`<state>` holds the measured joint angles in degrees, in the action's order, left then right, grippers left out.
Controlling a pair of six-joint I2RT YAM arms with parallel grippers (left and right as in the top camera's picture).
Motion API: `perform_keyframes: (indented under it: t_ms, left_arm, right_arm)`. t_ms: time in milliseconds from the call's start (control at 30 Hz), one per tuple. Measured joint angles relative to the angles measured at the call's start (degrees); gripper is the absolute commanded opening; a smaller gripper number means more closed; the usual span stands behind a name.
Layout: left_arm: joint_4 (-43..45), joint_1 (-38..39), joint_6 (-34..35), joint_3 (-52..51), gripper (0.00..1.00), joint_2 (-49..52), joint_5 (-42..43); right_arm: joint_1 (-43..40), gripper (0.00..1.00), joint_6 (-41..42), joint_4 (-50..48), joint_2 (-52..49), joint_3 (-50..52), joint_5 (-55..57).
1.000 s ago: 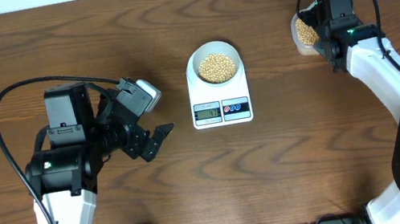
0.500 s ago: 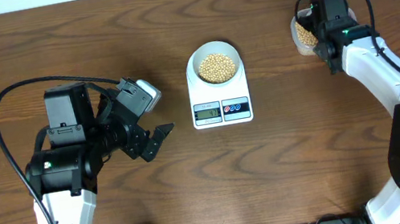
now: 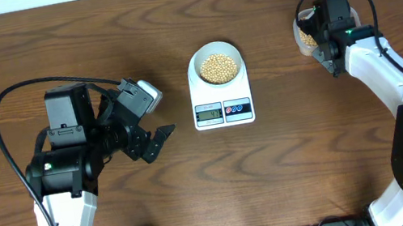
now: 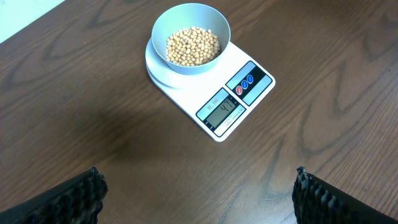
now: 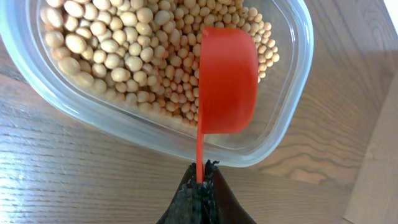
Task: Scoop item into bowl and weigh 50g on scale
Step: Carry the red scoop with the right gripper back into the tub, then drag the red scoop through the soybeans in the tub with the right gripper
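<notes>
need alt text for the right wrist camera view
The right gripper is shut on the thin handle of a red scoop, its cup held over tan beans in a clear plastic tub on a wooden table.

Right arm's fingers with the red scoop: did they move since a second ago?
Yes. The right fingers slid slightly left and down, at the near edge of the clear plastic tub, toward the flat white scale.

Bright, even light from above. Faint soft shadows on the table point(image 3: 293, 171) beside the arms. Overhead view sharp. Right wrist view: pale glare on the wood, right gripper point(image 5: 201, 171) soft-focus at the bottom edge, red scoop point(image 5: 227, 81) crisp.
</notes>
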<state>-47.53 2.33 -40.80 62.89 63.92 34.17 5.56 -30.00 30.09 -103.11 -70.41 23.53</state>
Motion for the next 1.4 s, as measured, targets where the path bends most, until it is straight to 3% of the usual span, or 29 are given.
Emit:
perform_keyframes:
  t_ms: [700, 1400]
  left_arm:
    - [0.0, 0.0, 0.0, 0.0, 0.98, 0.0, 0.0]
    - [0.0, 0.0, 0.0, 0.0, 0.98, 0.0, 0.0]
  right_arm:
    - [-0.2, 0.01, 13.5, -0.6, 0.1, 0.0, -10.5]
    - [-7.0, 0.01, 24.7, 0.2, 1.8, -0.2, -26.4]
